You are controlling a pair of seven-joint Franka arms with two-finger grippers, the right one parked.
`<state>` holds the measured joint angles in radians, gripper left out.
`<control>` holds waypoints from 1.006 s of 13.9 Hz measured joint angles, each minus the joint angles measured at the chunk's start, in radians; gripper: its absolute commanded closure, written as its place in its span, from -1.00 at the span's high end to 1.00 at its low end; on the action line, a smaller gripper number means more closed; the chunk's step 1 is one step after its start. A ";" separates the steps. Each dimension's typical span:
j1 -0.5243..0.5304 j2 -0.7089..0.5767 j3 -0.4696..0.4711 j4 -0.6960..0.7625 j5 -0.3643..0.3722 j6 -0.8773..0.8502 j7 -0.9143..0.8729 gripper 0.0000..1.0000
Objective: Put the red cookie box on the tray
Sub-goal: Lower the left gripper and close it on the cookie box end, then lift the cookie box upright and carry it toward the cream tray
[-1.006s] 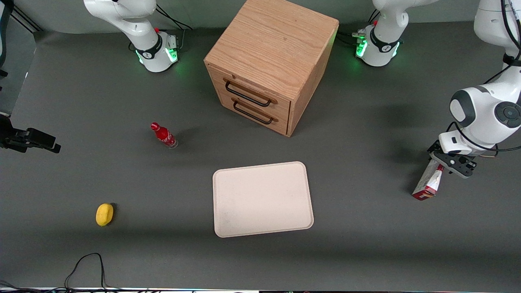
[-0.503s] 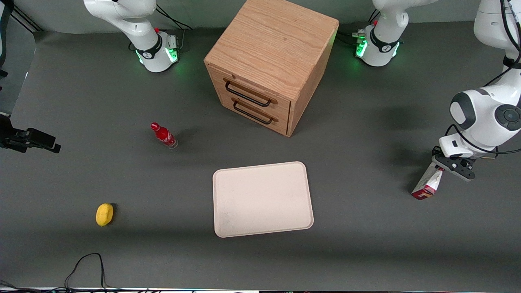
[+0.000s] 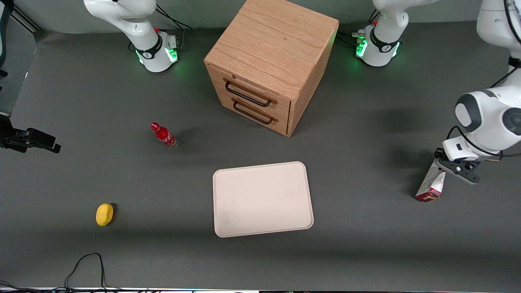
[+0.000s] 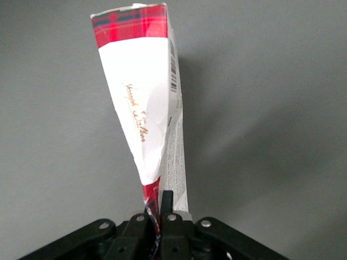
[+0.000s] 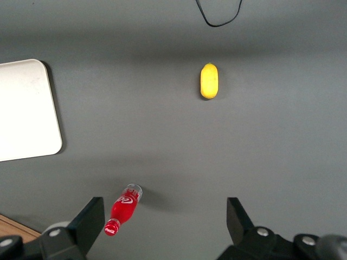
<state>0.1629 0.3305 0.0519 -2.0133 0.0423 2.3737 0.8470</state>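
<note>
We begin with the wide grey desk (image 3: 366, 244), then the oak-grained wooden drawer cabinet (image 3: 272, 61) standing on it farther from the front camera than the large flat cream-beige tray with rounded corners (image 3: 262, 199); the tray's surface is bare, so the placement is not yet done. The thin red cardboard cookie box with white panels (image 3: 431, 185) stands on end toward the working arm's end of the desk, well apart from the tray, its lower end seemingly at the desk surface. The black two-finger tool (image 4: 161, 203) is closed on the box's upper edge, pinching only a narrow strip of card; the box (image 4: 143, 108) looks twisted under the pinch. We judge the main risk to be the flimsy card buckling or sliding out of so shallow a pinch during the carry, and the box swinging and landing partly off the tray's low rim; a smaller risk is dragging its lower end along the desk.
</note>
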 measured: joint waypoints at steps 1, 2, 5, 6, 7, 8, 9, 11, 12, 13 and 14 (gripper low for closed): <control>0.000 -0.012 0.000 0.076 0.000 -0.123 0.000 -1.00; 0.000 -0.027 0.000 0.158 0.000 -0.249 0.000 -1.00; 0.000 -0.061 0.001 0.390 0.000 -0.572 0.000 -1.00; 0.000 -0.066 0.002 0.465 0.001 -0.670 -0.001 -1.00; 0.001 -0.069 0.003 0.539 0.001 -0.760 -0.001 -1.00; 0.002 -0.071 0.004 0.607 0.001 -0.834 -0.002 -1.00; 0.002 -0.071 0.007 0.663 0.001 -0.891 -0.002 -1.00; 0.003 -0.070 0.012 0.718 0.001 -0.936 -0.013 -1.00; 0.002 -0.069 0.010 0.722 0.000 -0.936 -0.046 -1.00; -0.002 -0.064 0.004 0.724 -0.001 -0.936 -0.097 -1.00; -0.012 -0.058 -0.010 0.725 -0.005 -0.936 -0.163 -1.00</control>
<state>0.1511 0.2726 0.0424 -1.2880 0.0377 1.4372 0.6836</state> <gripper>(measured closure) 0.960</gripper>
